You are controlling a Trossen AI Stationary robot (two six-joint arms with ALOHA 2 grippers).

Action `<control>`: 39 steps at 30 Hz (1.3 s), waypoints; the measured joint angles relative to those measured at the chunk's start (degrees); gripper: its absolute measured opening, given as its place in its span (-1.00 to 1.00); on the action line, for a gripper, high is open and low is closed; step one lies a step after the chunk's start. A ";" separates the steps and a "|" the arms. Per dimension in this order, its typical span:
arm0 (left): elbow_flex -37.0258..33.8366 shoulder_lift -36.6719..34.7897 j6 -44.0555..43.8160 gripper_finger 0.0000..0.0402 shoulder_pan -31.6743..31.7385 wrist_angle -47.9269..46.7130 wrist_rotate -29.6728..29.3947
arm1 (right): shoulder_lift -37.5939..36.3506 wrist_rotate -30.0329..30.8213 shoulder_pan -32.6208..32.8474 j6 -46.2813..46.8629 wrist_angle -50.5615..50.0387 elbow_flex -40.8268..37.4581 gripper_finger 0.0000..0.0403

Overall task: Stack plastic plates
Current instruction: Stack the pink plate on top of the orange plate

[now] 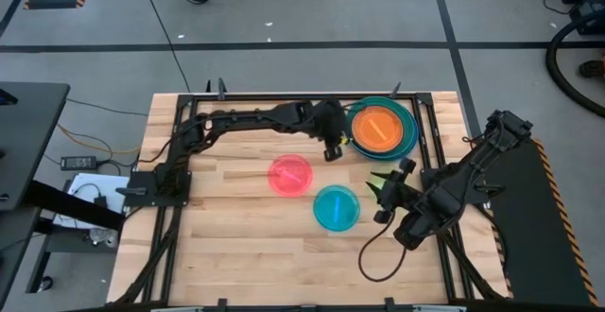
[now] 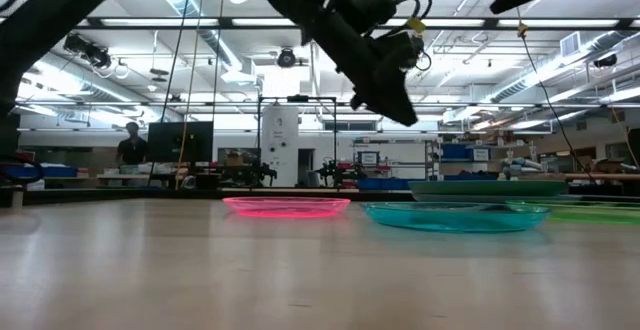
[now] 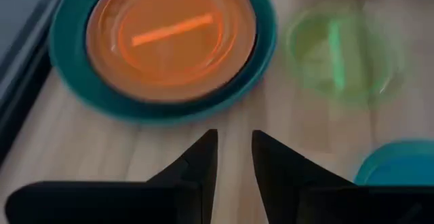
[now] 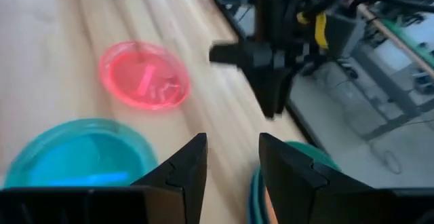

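Note:
An orange plate (image 1: 380, 127) lies on top of a stack of larger teal and blue plates (image 1: 408, 140) at the table's far right. Lying flat on the wood are a pink plate (image 1: 291, 175), a cyan plate (image 1: 336, 208) and a green plate (image 1: 379, 181). My left gripper (image 1: 333, 149) hovers open just left of the stack, raised above the table (image 2: 392, 82), fingers (image 3: 234, 153) empty. My right gripper (image 1: 389, 189) is open over the green plate's right part, with nothing between its fingers (image 4: 232, 156). The medium dark-teal and brown plates cannot be told apart within the stack.
Black frame rails (image 1: 425, 123) border the table close behind and right of the stack. A loose black cable (image 1: 373, 255) loops on the near right of the table. Bare wood (image 1: 227, 246) spans the near left part.

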 joint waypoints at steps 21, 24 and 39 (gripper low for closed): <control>-0.09 -2.61 -2.98 -0.51 -19.12 -28.64 -16.53 | 0.02 -10.31 3.14 -8.66 19.62 -7.87 -0.29; -1.99 -2.64 -4.43 -0.51 -21.42 -29.55 -20.20 | 0.02 -10.29 3.12 -9.03 19.70 -7.87 -0.29; -19.19 -5.34 -7.52 -0.51 -28.92 -22.93 -30.16 | 0.02 -9.87 3.12 -10.10 20.12 -7.89 -0.29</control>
